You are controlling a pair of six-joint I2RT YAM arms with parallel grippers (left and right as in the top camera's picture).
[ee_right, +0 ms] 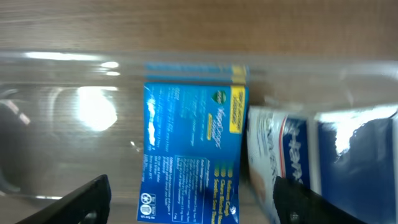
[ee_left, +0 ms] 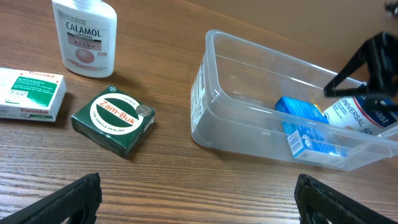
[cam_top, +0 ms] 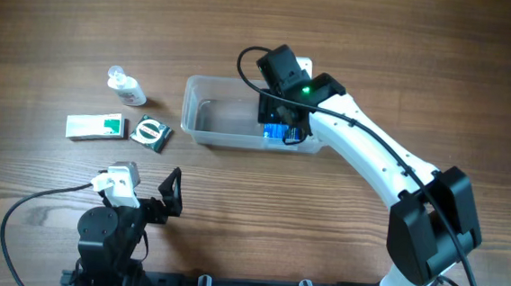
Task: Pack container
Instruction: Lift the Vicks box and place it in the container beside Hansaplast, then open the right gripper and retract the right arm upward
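Container stands upright on the bench, slightly toward 12 o'clock of centre. At its 3 o'clock end a blue box and a white-and-blue box lie inside, side by side. Right claw hangs over that end, jaws wide, gripping nothing. At 9 o'clock, apart from the container: green Zam-Buk box, then white-and-green box further out; Calamol bottle at 10 o'clock. Left claw sits at 7 o'clock, jaws wide, empty.
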